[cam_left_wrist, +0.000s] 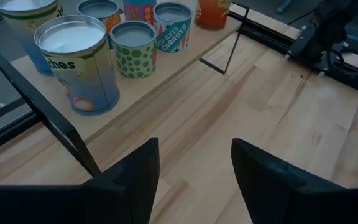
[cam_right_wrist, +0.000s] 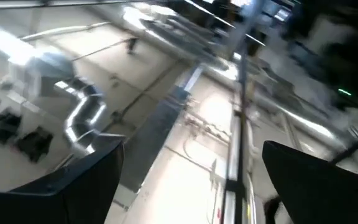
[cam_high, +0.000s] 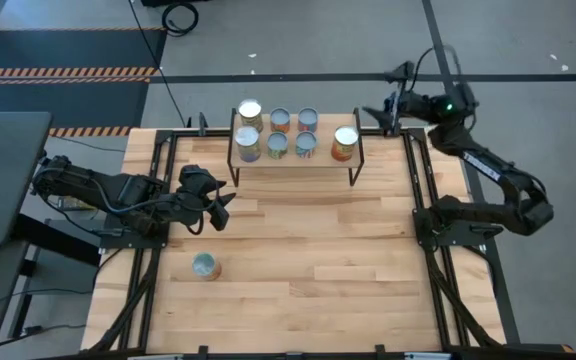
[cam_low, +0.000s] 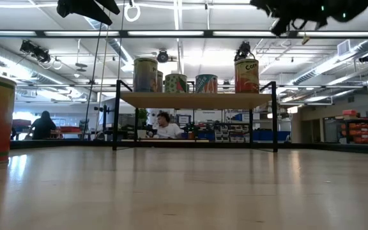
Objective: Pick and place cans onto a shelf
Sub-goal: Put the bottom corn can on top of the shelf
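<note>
I'm seeing the shelf [cam_high: 295,160] sitting at the far middle of the table, a light-wood board on thin black legs. Seven cans are standing upright on it: a tall one [cam_high: 250,112] at the back left, another tall one [cam_high: 248,145] in front of it, four short ones [cam_high: 293,133] clustering in the middle, and an orange-labelled one [cam_high: 345,143] standing alone at the right end. One more can [cam_high: 205,266] is standing on the tabletop, well apart from the shelf, toward the near left.
</note>
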Robot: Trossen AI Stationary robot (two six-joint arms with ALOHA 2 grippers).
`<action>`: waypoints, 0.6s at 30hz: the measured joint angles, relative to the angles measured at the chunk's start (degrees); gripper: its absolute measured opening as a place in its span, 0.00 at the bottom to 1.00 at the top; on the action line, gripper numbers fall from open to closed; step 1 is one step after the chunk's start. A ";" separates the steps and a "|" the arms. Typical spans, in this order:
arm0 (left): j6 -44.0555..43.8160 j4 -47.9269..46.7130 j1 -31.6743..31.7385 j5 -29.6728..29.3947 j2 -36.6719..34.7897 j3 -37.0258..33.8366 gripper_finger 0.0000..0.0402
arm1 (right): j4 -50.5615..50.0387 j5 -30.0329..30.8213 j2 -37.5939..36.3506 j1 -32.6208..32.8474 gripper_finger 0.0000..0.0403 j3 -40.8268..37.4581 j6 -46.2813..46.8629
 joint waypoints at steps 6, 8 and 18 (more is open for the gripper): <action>0.02 0.02 0.00 -0.01 0.00 0.00 0.51 | -15.44 25.50 0.25 5.97 0.97 16.48 -29.11; 0.01 0.01 0.00 0.00 0.00 0.00 0.51 | -17.22 31.38 1.01 7.59 0.97 22.12 -41.04; 0.00 0.02 0.00 -0.02 0.00 0.00 0.51 | -16.95 29.40 5.58 14.65 0.97 37.12 -128.47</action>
